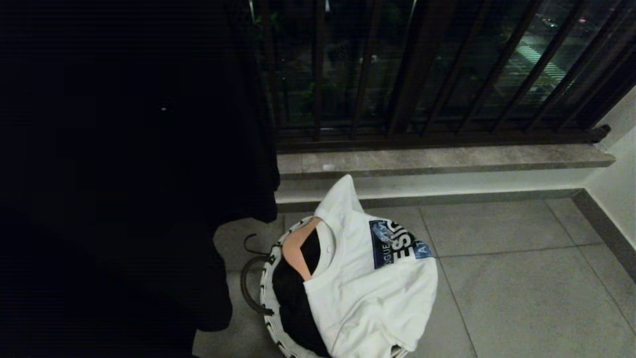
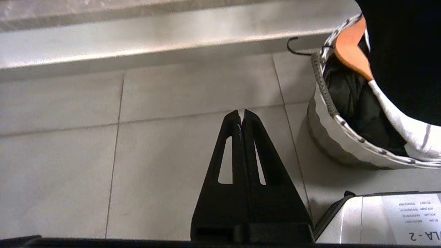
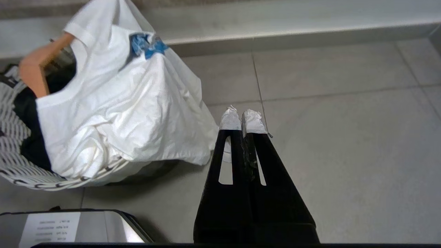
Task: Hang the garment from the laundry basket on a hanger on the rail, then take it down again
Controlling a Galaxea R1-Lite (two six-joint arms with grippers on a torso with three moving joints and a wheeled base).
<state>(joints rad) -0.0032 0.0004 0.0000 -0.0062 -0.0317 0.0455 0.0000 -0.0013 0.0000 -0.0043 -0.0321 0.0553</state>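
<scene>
A white T-shirt garment with a blue printed patch lies over the round laundry basket on the tiled floor. A wooden hanger sits inside its collar, and the hanger's dark hook pokes out past the rim. Dark clothes fill the basket beneath. The rail is out of view. My left gripper is shut and empty, over the floor beside the basket. My right gripper, with white-taped tips, is shut and empty on the garment's other side. Neither gripper shows in the head view.
A large black cloth hangs at the left and hides that side. Behind the basket are a stone sill and a dark window grille. A white wall closes the right. My silver base stands near the basket.
</scene>
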